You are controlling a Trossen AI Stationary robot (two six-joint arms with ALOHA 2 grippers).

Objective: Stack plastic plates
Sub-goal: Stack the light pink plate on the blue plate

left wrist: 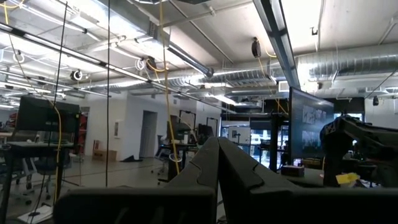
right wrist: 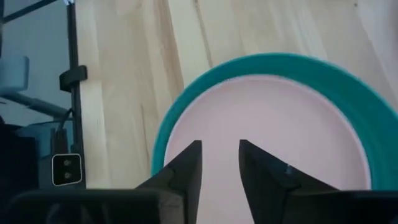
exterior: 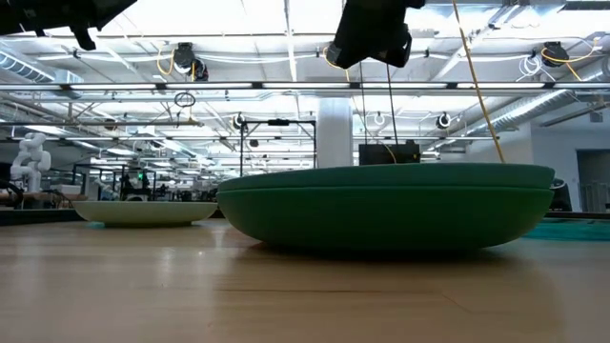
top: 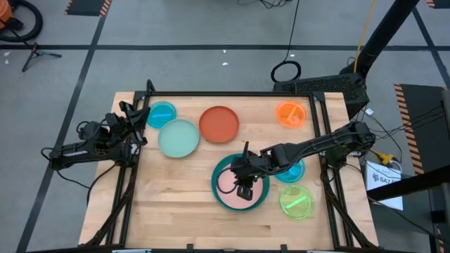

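A pink plate (right wrist: 280, 118) lies inside a large teal plate (right wrist: 273, 61), which sits nested in a dark green plate (exterior: 381, 224) right of the table's middle. My right gripper (right wrist: 221, 144) hangs open above the pink plate (top: 226, 183), clear of it, with nothing between its fingers. A mint plate (top: 178, 138), a red-orange plate (top: 219, 124) and a small blue plate (top: 162, 114) rest flat on the far left part of the table. My left gripper (left wrist: 217, 163) waits shut at the table's left edge (top: 133, 130), pointing up into the room.
A small orange plate (top: 291, 114) lies at the far right. A lime plate (top: 296, 202) lies near the right edge, and another small blue plate (top: 290, 171) sits partly under my right arm. Bare wood (top: 176, 211) fills the near left.
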